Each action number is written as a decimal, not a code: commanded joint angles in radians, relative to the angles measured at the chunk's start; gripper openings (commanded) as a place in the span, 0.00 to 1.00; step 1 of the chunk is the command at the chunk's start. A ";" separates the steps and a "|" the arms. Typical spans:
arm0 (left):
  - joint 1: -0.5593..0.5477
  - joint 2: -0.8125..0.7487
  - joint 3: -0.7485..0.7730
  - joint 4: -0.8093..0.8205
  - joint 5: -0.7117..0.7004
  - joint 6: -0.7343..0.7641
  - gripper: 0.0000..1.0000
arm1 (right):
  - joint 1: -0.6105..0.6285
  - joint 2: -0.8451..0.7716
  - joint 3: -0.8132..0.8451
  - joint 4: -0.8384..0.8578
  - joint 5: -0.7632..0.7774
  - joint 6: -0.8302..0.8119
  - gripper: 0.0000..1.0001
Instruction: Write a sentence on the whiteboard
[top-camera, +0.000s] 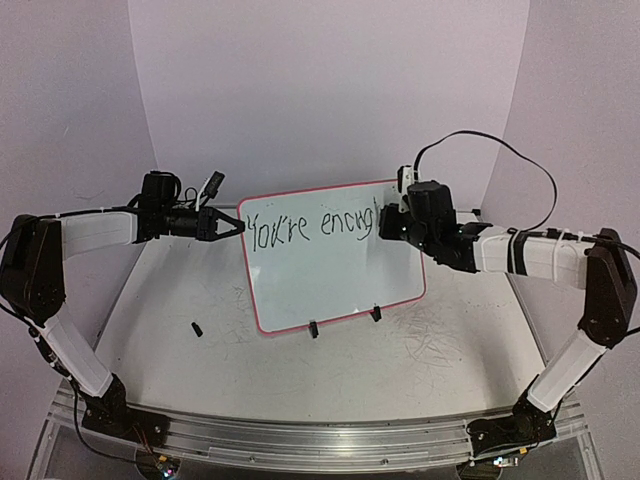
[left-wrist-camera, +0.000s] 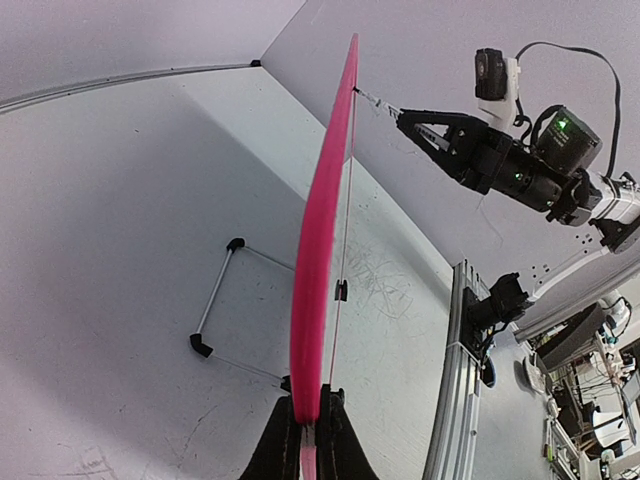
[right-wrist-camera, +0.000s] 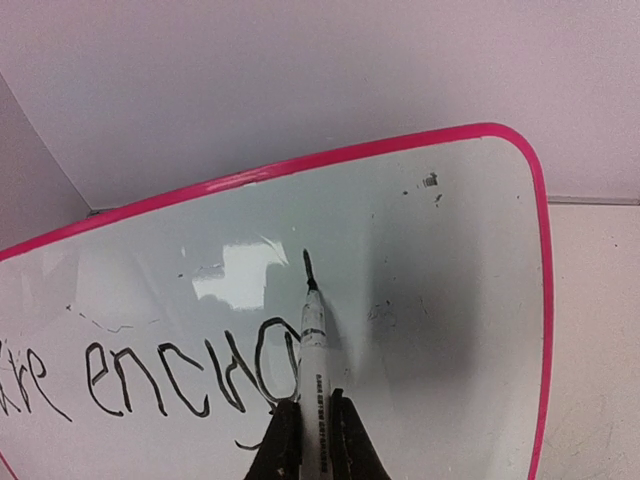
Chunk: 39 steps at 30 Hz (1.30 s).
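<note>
The right claw (right-wrist-camera: 313, 428) clamps the marker (right-wrist-camera: 313, 350), tip on the whiteboard (top-camera: 340, 275); the left claw (left-wrist-camera: 308, 428) pinches its rim. The sentence (top-camera: 315, 225) reaches "You're enoug"; the rest seems unwritten.

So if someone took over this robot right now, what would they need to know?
Left gripper: shut on the board's left edge as it stands on the table.
Right gripper: shut on a marker, tip on the board.
Done: sentence begun, one line, "You're enou..."; its end is hidden behind the marker.
Left: finish that word and anything after it. The board is bare below.
</note>
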<state>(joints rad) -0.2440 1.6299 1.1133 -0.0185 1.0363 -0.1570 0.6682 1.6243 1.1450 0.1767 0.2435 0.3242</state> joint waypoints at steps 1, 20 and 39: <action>-0.036 -0.011 0.040 -0.031 -0.001 0.029 0.00 | -0.002 -0.042 -0.049 -0.008 -0.005 0.027 0.00; -0.039 -0.009 0.040 -0.032 -0.001 0.030 0.00 | 0.023 -0.089 -0.159 -0.010 -0.028 0.093 0.00; -0.040 -0.013 0.039 -0.034 -0.001 0.031 0.00 | 0.022 -0.026 -0.025 0.009 0.058 0.037 0.00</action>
<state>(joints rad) -0.2489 1.6299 1.1206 -0.0193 1.0367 -0.1558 0.6880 1.5724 1.0670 0.1665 0.2696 0.3846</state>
